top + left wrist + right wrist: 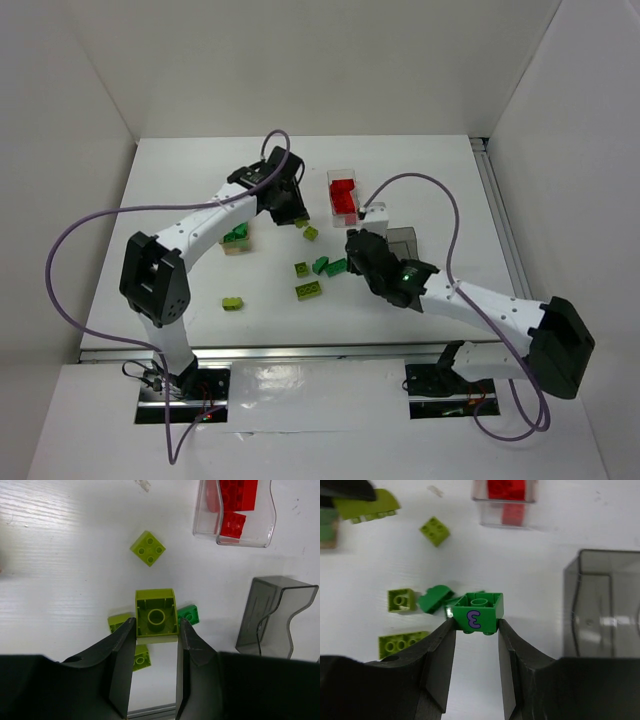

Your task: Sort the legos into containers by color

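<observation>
Both arms are carrying something right now. The left gripper [156, 626] is pinching a lime brick [156, 614] (upside down, hollow side facing the camera). The right gripper [476, 626] is squeezing a dark green brick [479, 611] with a purple squiggle on it. Reds are sitting in the clear box [206, 515] and greens look to be in the wooden box [238, 248], so I'm guessing lime is going in the grey box [600, 580].

Tricky bit: each arm is hanging nearer the other's box, so they're risking a tangle. Better going one at a time, centring over the opening and releasing low. A loose lime square [148, 548] and a green piece [434, 600] are lying in between.
</observation>
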Robot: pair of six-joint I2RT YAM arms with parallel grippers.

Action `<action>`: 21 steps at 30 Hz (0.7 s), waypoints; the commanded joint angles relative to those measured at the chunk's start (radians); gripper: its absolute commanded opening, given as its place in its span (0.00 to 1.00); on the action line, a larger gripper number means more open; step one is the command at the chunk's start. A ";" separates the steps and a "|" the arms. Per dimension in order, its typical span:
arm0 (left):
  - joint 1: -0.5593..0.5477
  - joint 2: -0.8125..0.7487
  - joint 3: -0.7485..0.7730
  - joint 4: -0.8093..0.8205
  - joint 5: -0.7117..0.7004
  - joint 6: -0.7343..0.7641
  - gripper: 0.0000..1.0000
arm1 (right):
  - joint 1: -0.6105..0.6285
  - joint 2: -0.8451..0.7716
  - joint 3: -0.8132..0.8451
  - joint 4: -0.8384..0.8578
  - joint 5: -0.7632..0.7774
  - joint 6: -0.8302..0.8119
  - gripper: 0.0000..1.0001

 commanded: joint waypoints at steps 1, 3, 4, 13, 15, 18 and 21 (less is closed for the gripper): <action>-0.025 0.023 0.004 0.030 -0.008 0.031 0.05 | -0.076 -0.086 0.026 -0.166 0.036 0.074 0.20; -0.054 0.023 -0.005 0.080 0.044 0.083 0.05 | -0.143 -0.144 0.014 -0.177 0.004 0.074 0.20; -0.063 0.023 -0.023 0.109 0.067 0.099 0.05 | -0.165 -0.160 0.005 -0.186 -0.030 0.074 0.20; -0.124 0.033 -0.028 0.218 0.198 0.186 0.05 | -0.587 -0.086 0.017 -0.042 -0.459 0.070 0.20; -0.125 0.033 -0.028 0.218 0.198 0.186 0.05 | -0.602 -0.074 0.037 -0.033 -0.502 0.055 0.20; -0.103 0.010 -0.040 0.191 0.121 0.174 0.04 | -0.583 -0.065 0.061 -0.015 -0.545 0.016 0.20; -0.039 -0.040 -0.069 0.121 0.043 0.154 0.04 | -0.478 -0.043 0.110 -0.005 -0.533 0.007 0.20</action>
